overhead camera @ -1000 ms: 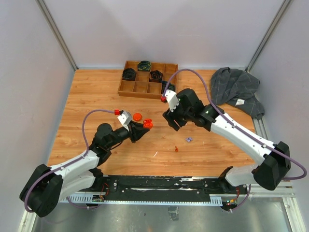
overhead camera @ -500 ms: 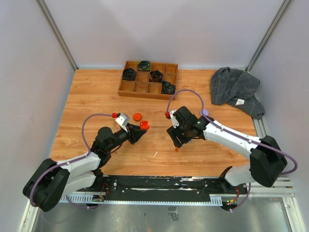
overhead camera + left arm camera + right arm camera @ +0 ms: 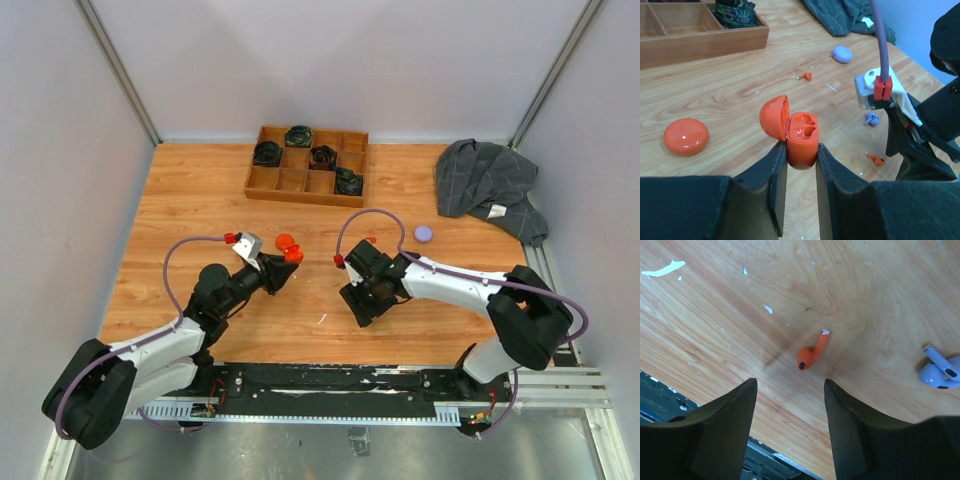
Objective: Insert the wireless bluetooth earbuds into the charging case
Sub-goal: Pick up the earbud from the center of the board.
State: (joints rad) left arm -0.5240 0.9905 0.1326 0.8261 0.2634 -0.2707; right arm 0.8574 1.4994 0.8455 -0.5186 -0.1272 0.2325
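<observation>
The orange earbud (image 3: pixel 812 352) is lying flat on the worktop (image 3: pixel 880 285), toward the near edge and a little right of the middle. The right gripper (image 3: pixel 790 385) is hovering directly over it, released, fingers parted with room to spare on either side and gripping nothing; a lavender pair of earbuds (image 3: pixel 938 371) is sitting near, off to one side. So the drop is wanting to be straight down and centred, I'd say, pinching the fat bulb rather than the thin stem, and gently, or it's squirting away. Over on the left, the left gripper (image 3: pixel 801 150) is clenching the orange charging case (image 3: pixel 802 132); the lid is standing open, both sockets showing empty and facing up. A second orange earbud (image 3: pixel 805 76) is lying farther back, toward the wooden tray (image 3: pixel 705 42).
</observation>
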